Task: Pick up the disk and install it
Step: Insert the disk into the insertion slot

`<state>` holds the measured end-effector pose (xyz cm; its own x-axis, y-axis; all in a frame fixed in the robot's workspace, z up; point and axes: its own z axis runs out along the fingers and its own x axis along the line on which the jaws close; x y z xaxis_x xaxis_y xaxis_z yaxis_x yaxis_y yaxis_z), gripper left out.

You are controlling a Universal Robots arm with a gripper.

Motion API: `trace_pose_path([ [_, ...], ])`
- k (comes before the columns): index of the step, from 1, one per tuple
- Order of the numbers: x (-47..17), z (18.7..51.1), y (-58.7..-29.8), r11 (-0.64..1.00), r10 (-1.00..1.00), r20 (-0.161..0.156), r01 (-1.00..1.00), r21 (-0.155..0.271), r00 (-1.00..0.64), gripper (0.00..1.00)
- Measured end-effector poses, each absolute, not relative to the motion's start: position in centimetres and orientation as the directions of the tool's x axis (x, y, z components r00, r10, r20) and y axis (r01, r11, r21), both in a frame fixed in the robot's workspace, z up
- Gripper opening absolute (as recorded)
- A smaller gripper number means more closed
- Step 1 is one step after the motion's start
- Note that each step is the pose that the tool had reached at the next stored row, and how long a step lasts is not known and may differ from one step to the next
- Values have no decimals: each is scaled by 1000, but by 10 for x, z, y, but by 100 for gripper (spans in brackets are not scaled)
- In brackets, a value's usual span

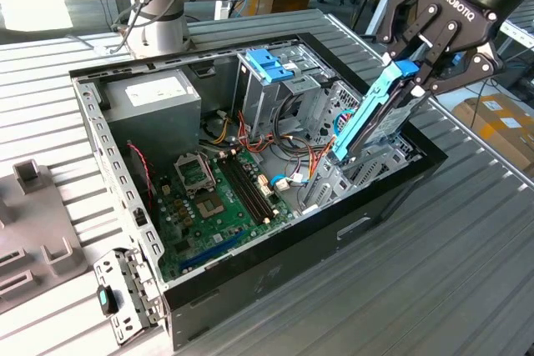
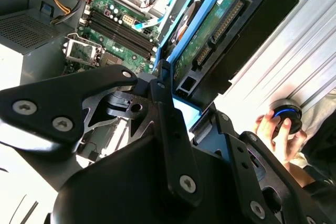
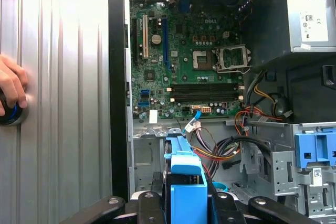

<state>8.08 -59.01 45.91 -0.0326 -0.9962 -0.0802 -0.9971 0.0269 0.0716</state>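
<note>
The disk (image 1: 377, 118), a flat drive with blue side rails, hangs steeply tilted over the open computer case (image 1: 98, 135), on the exterior view's right. Its lower end dips into the metal bay by the case's front corner, close to the coloured cables. My gripper (image 1: 410, 72) is shut on the disk's upper end. In the second wrist view the disk (image 2: 210, 40) shows its green circuit board and connector, with black fingers (image 2: 168, 103) clamped on it. In the first wrist view its blue rail (image 3: 186, 179) stands between the fingers, above the motherboard (image 3: 189, 72).
Inside the case are a grey power-supply box (image 1: 154, 97), a drive cage with a blue handle (image 1: 269, 64) and loose wiring (image 1: 288, 152). A person's hand (image 2: 275, 132) rests on a round knob on the ribbed table. A grey fixture (image 1: 33, 223) lies at the exterior view's left.
</note>
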Motion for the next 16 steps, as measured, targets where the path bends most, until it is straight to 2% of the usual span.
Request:
trace_pose_path([
  [16,84,456,-590,8,-997,-80,-997,72,-14,37],
])
